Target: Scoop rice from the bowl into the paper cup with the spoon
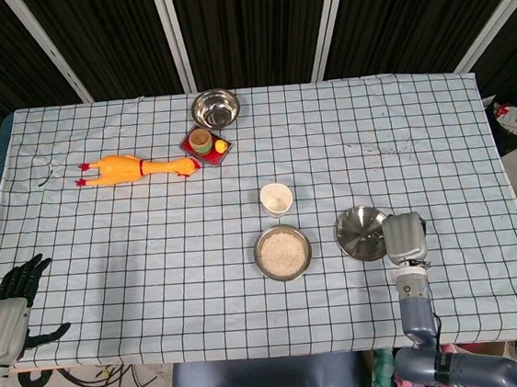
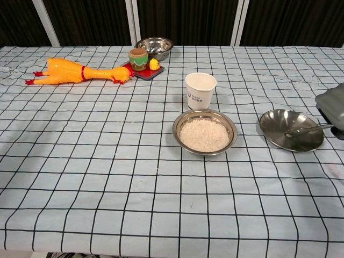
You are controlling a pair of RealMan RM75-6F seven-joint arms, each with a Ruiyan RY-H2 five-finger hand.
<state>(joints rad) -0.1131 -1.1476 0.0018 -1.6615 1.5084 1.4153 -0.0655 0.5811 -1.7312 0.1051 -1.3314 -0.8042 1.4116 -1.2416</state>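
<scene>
The right hand (image 1: 404,236) grips the spoon (image 2: 304,129), whose tip rests in the steel plate (image 1: 360,234) at three o'clock from the rice bowl (image 2: 204,131). The paper cup (image 2: 200,90) stands at the bowl's twelve o'clock. The left hand (image 1: 15,298) hangs off the table, fingers apart.

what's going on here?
The right hand holds the spoon by its handle, with the spoon's bowl over the empty steel plate at the table's right side. The bowl of rice sits full in the middle, and the paper cup stands just behind it; whether any rice is in the cup is not visible. The left hand rests idle at the near left table edge, holding nothing.
</scene>
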